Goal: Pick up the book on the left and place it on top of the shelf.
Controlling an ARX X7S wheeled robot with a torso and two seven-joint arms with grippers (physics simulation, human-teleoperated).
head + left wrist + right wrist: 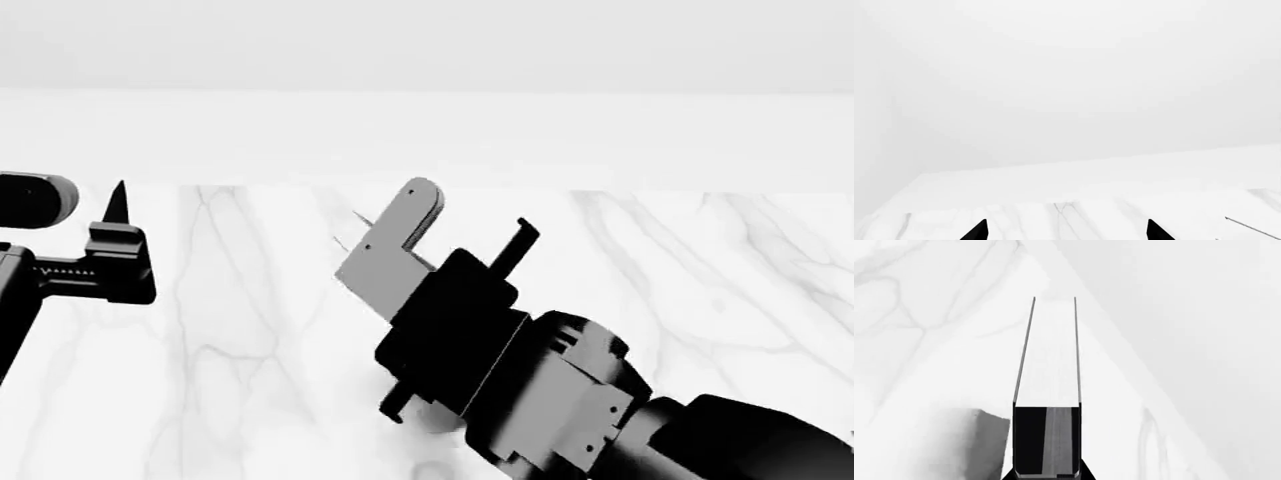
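Bare marble counter (240, 330) between arms, white wall (427, 130) blocking behind

Dark-covered book (1047, 390), white page edge showing

Head view: right gripper (461, 225) sits centre, over the marble table (694, 270), its arm running off to the lower right. Left gripper (118, 215) at the far left edge, well apart from the right one. Wall (427, 50) behind the table's far edge. Right wrist view: book (1047, 390) between the jaws, sticking out over the table. Left wrist view: fingertips (977, 231) above the table, wall beyond.
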